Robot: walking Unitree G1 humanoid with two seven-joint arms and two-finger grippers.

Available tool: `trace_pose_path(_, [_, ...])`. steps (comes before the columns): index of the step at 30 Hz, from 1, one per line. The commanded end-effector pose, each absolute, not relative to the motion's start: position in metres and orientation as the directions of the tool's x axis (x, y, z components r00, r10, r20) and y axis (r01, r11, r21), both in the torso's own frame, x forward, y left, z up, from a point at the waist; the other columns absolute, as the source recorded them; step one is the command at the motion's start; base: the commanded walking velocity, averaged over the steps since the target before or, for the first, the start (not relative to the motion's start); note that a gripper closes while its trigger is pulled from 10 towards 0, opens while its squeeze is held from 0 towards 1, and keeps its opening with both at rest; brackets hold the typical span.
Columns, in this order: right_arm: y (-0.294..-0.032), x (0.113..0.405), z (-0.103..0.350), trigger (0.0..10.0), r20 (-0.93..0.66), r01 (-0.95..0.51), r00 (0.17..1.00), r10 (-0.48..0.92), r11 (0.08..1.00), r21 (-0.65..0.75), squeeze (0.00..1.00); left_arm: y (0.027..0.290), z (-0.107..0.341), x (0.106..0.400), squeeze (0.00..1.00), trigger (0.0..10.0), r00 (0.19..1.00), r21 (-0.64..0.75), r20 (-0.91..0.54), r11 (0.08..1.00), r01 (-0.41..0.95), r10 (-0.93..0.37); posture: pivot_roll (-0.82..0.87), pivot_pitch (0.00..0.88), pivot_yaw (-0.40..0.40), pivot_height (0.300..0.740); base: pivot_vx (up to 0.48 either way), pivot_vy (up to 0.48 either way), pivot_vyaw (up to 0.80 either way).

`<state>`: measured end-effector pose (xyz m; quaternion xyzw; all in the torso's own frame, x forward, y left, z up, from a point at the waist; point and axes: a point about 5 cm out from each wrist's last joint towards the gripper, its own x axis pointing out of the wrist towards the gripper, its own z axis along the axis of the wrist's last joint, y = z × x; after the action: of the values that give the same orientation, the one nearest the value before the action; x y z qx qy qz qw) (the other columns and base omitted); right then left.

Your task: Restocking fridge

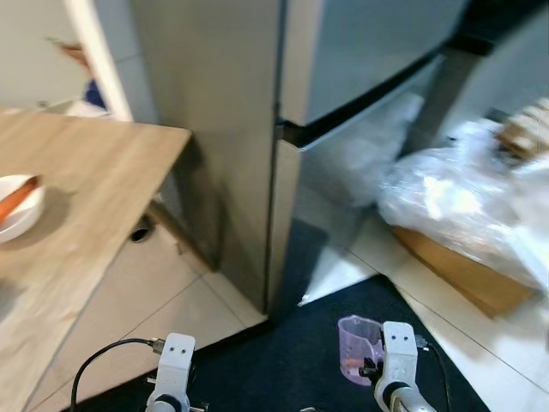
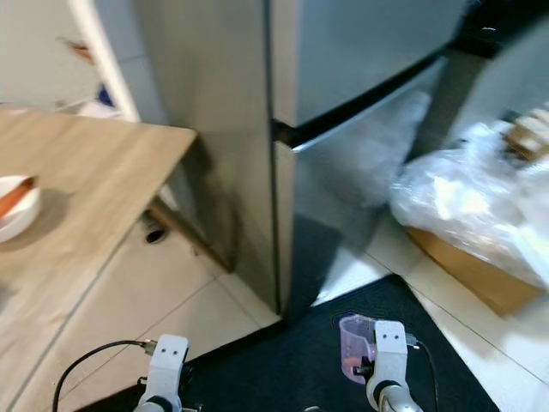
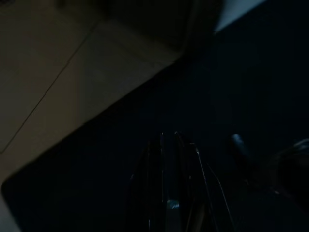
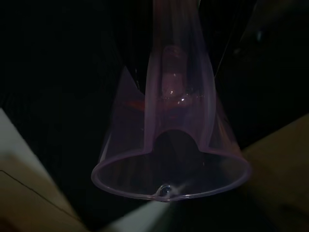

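Fridge (image 1: 343, 103) dead ahead, steel, both doors closed, dark seam between upper and lower door. Head cam blurred.

R gripper (image 1: 364, 365) low, over the dark mat (image 1: 300, 360) just in front of the fridge; it's got a clear purple cup (image 1: 358, 348). R wrist cam: cup (image 4: 171, 140) sits around/along the fingers, rim toward the cam, something reddish inside near the bottom, can't ID. Fingers look clamped on the cup wall, but how wide they stand – can't tell, too dark.

L gripper (image 3: 171, 193) hangs idle over the mat edge, near the floor tiles (image 1: 163, 318). L wrist cam v. dark: fingers look close together, nothing between them.

Wood table (image 1: 86, 197) to the robot's left w/ a white bowl (image 1: 17, 210), orange item in it. Right of the fridge: crumpled clear plastic (image 1: 463, 197) on a cardboard box (image 1: 463, 270).
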<state>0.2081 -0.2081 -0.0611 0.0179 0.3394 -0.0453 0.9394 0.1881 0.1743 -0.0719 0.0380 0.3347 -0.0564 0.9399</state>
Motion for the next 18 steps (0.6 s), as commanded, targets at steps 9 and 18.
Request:
trace_pose_path(9, [-0.2067, 0.1996, -0.0666, 10.0, -0.663, 0.114, 0.744, -0.08, 0.993, 0.008, 0.0, 0.1792, -0.0776, 0.1777, 0.0, 10.0, 0.739, 0.054, -0.67, 0.989, 0.141, -0.068, -0.12, 0.1, 0.012, 0.74, 0.0, 0.0, -0.8])
trace_pose_path(18, [-0.2056, 0.1984, -0.0667, 10.0, -0.655, 0.103, 0.752, -0.075, 0.995, 0.004, 0.0, 0.1802, -0.078, 0.1763, 0.0, 10.0, 0.737, 0.06, -0.672, 0.987, 0.151, -0.072, -0.12, 0.09, 0.015, 0.74, 0.0, 0.0, -0.36])
